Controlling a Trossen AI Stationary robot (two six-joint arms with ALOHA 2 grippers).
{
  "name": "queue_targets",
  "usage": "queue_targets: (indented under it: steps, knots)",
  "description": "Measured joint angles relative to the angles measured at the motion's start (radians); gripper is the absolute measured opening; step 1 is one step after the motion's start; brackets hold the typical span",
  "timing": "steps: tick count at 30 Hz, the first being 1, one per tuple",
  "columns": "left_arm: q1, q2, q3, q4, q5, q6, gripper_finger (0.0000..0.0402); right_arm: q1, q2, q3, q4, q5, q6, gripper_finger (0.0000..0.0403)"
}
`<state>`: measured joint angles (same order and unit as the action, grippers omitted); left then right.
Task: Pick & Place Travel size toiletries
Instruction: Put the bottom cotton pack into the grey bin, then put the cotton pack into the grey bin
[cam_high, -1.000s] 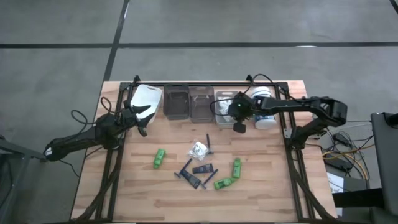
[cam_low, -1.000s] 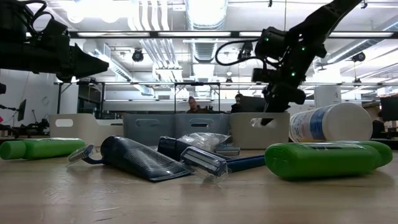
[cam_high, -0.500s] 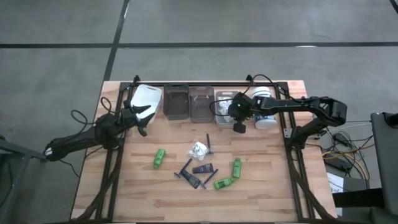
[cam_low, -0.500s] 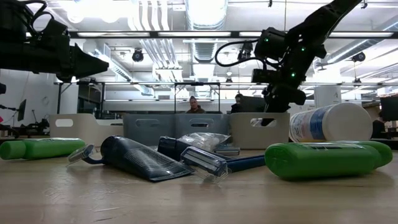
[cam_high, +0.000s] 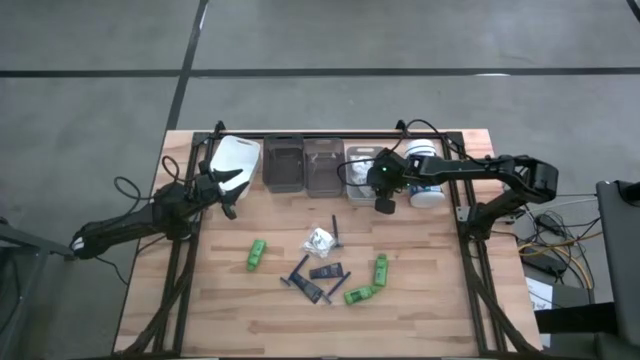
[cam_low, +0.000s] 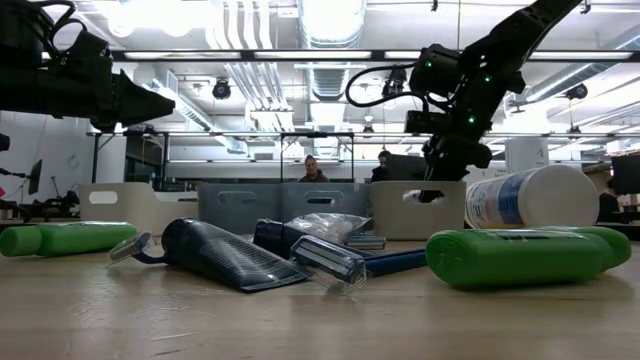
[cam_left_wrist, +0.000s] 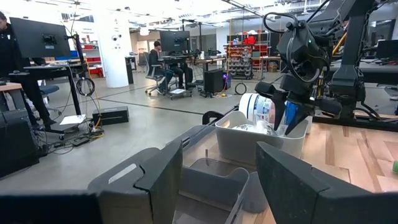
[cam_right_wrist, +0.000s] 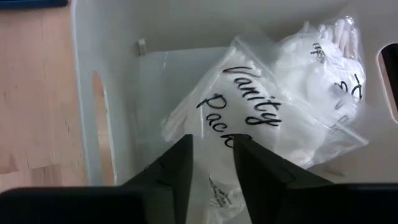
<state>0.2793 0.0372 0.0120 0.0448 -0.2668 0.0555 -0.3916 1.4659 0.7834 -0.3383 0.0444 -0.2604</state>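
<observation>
My right gripper (cam_right_wrist: 211, 158) hangs over the white bin (cam_high: 358, 172) at the far right, pointing steeply down, its fingers slightly apart. A clear packet with white contents (cam_right_wrist: 261, 118) lies in the bin below them, on another packet (cam_right_wrist: 323, 74). On the table lie three green bottles (cam_high: 256, 254) (cam_high: 381, 270) (cam_high: 360, 295), one clear packet (cam_high: 320, 240), dark razors (cam_high: 298, 272) and two dark tubes (cam_high: 326, 271). My left gripper (cam_left_wrist: 217, 186) waits open at the far left. My right gripper's fingers (cam_right_wrist: 177, 162) stand on either side of the clear packet's near corner (cam_right_wrist: 211, 143), coming from above and pointing down into the bin. I cannot tell whether they touch it. The packet's other end rests inside the bin.
A dark bin (cam_high: 283, 163) and a clear bin (cam_high: 323, 165) stand left of the white bin along the far edge. Another white bin (cam_high: 238, 158) stands by my left gripper. A bigger white tub with a blue label (cam_high: 428, 188) lies right of the white bin.
In the low view a white bit of packet now shows just below my right gripper's fingers, where some showed before too. Both arms have kept still.
</observation>
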Motion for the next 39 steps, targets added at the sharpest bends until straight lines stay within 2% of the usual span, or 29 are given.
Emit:
queue_targets:
  steps: [8, 17, 29, 39]
  knots:
    - [0.000, 0.000, 0.000, 0.000, 0.000, 0.000, 0.0207, 0.000, -0.045, 0.000, -0.029, 0.000, -0.012, 0.0166]
    - [0.000, 0.000, 0.000, 0.000, 0.000, 0.000, 0.0207, 0.000, -0.170, 0.000, -0.056, 0.000, -0.003, 0.0185]
    - [0.000, 0.000, 0.000, 0.000, 0.000, 0.000, 0.0207, 0.001, -0.312, 0.000, -0.136, 0.000, 0.039, 0.0153]
    - [0.000, 0.000, 0.000, 0.000, 0.000, 0.000, 0.0207, 0.031, -0.311, 0.000, -0.161, -0.003, 0.050, 0.0124]
